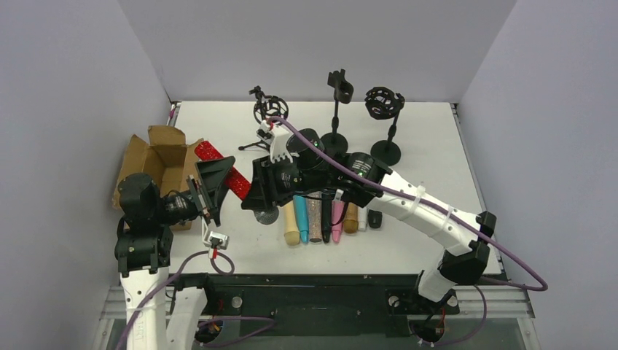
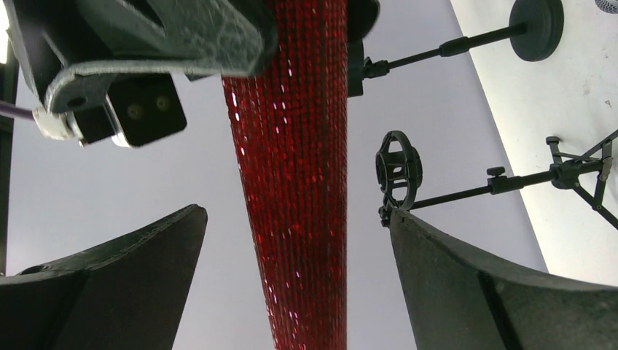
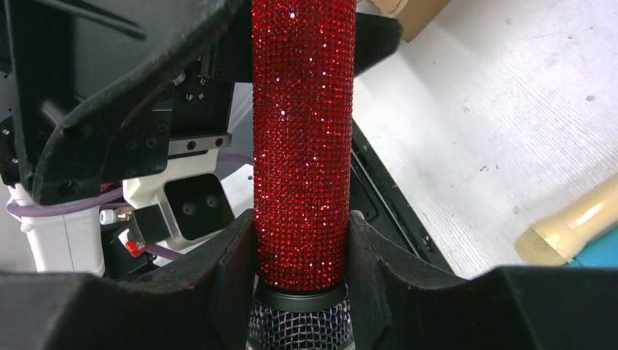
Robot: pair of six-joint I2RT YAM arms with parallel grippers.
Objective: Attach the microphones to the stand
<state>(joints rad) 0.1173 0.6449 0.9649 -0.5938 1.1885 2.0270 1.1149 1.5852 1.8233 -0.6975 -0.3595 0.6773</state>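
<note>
A red glittery microphone (image 1: 237,181) hangs level above the table's left half. My right gripper (image 3: 302,219) is shut on its body (image 3: 302,146) just above the grey mesh head (image 3: 299,328). My left gripper (image 2: 296,213) stands open around the tail of this microphone (image 2: 295,182), with a gap on both sides. In the top view the right gripper (image 1: 256,191) and left gripper (image 1: 217,186) face each other. Several other microphones (image 1: 326,219) lie in a row on the table. A clip stand (image 1: 337,87) and two shock-mount stands (image 1: 384,102) (image 1: 268,109) are at the back.
An open cardboard box (image 1: 157,160) sits at the table's left edge beside the left arm. A cream microphone (image 3: 576,222) lies to the right of the right gripper. Grey walls close the table in on three sides.
</note>
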